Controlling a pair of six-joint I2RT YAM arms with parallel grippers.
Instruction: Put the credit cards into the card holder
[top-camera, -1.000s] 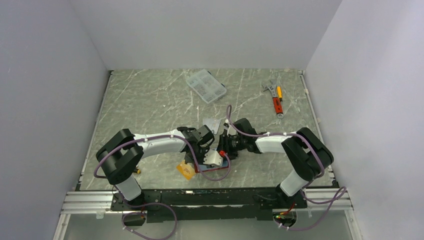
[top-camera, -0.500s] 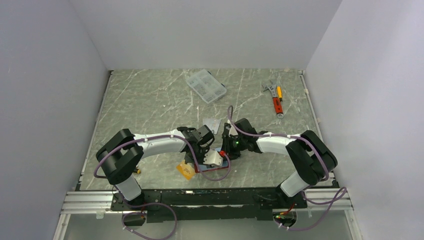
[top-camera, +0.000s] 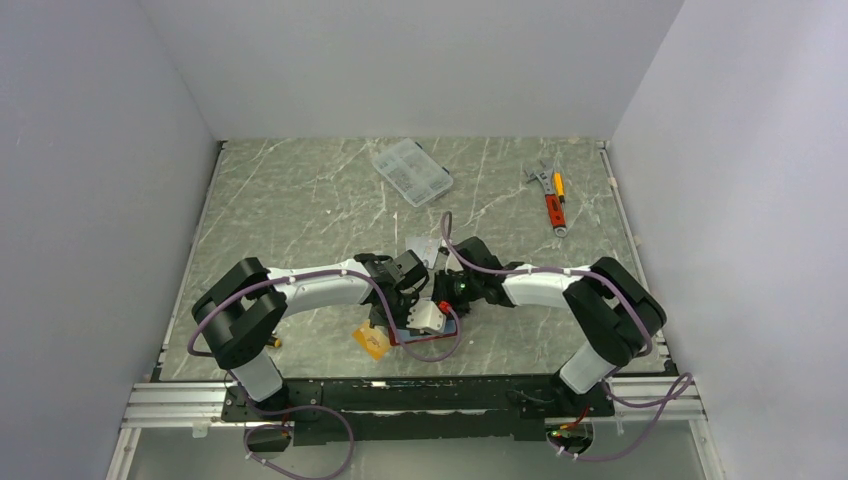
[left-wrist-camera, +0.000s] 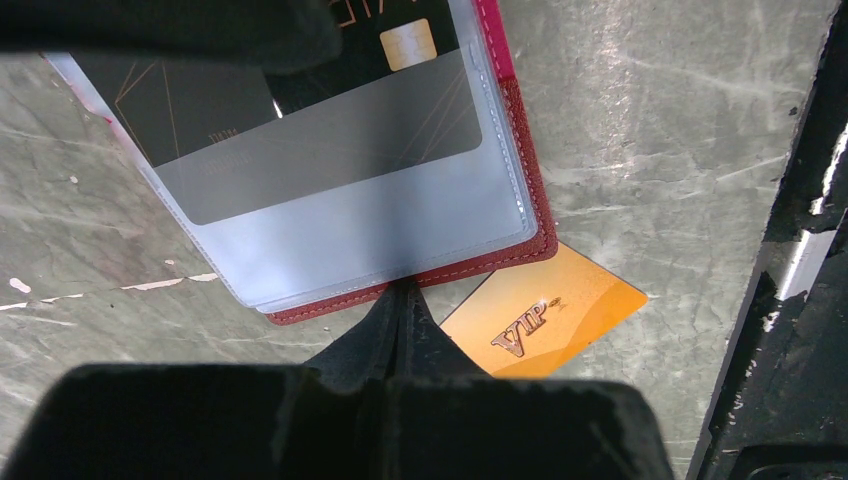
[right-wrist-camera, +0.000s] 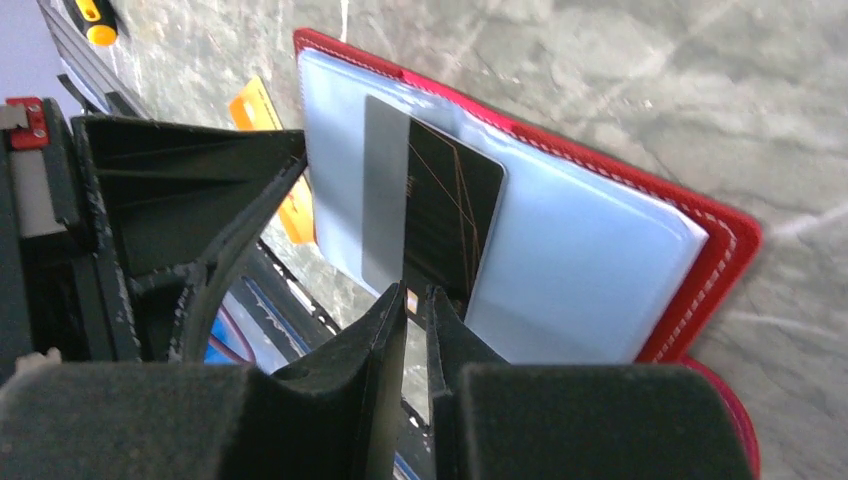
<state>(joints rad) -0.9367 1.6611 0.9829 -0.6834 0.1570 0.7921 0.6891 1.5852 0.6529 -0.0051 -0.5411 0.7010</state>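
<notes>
Right gripper (right-wrist-camera: 415, 300) slid in closer, fingers still slightly apart over the dark card (right-wrist-camera: 450, 215) half inside the open red card holder (right-wrist-camera: 725, 250); left gripper (left-wrist-camera: 403, 300) pressed together at its edge.

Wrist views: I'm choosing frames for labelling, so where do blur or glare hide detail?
Left wrist: the left gripper is a dark blur, and the card holder's clear sleeve hazes the dark card; right wrist: right gripper soft, holder sharp.

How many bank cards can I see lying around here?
3: a dark card half inside the red card holder, an orange card at its corner, and what looks like a silver card farther back. More may be hidden.
</notes>
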